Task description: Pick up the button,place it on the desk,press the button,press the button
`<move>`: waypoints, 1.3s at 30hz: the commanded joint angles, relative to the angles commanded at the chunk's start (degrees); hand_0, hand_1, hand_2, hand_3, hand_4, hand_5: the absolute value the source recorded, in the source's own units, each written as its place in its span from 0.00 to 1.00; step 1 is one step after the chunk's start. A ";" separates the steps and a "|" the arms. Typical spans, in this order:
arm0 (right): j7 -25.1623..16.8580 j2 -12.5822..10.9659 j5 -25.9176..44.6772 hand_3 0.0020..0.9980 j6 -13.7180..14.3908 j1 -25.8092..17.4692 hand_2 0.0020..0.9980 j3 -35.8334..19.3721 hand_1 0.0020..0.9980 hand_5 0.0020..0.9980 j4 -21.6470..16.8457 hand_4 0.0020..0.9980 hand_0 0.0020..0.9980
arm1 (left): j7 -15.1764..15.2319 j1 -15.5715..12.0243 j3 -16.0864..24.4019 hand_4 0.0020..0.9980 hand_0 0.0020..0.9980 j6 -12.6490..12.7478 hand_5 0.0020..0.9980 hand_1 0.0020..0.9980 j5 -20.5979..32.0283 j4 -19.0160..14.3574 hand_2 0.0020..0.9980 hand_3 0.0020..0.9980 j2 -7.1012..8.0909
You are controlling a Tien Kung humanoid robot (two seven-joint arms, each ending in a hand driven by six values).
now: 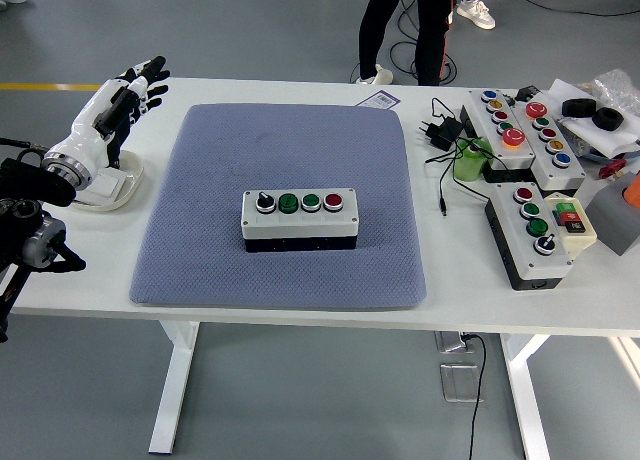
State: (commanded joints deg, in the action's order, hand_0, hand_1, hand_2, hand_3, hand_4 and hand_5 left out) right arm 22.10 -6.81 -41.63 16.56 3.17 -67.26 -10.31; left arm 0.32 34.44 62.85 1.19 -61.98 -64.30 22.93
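Head view has the white table (300,310) filling most of the shot, with a big blue-grey mat (200,230) spread over its middle. Dead centre on the mat sits the button box (298,220), flat, with a black knob, two green buttons and a red one in a row on top. Over at 3 o'clock, off the mat, are three more button panels (535,230) and some cables. Left hand (125,95) hovers at about 10 o'clock, well apart from the box, fingers stretched out, holding nothing. A person's legs (400,30) show at 12.
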 joint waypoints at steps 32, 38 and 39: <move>0.10 0.18 -0.25 0.59 -0.02 -0.10 0.55 -0.01 0.51 0.36 0.00 0.24 0.64 | 4.66 -4.07 4.10 0.86 0.91 1.29 1.00 0.91 27.34 1.51 0.94 0.96 -0.75; 0.17 0.20 -0.23 0.59 0.01 -0.17 0.55 0.08 0.51 0.36 0.00 0.24 0.64 | 4.63 -4.13 4.18 0.87 0.91 1.13 0.98 0.90 33.23 1.42 0.92 0.96 -0.66; 0.17 0.20 -0.20 0.59 0.01 -0.18 0.55 0.12 0.51 0.36 0.00 0.24 0.64 | 4.62 -4.16 4.19 0.88 0.91 1.10 0.97 0.90 33.25 1.41 0.92 0.95 -0.62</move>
State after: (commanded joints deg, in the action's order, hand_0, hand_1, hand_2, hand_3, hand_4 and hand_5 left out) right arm 22.27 -6.61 -41.83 16.58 2.99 -67.14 -10.31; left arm 4.94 30.28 67.04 2.30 -28.73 -62.90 22.31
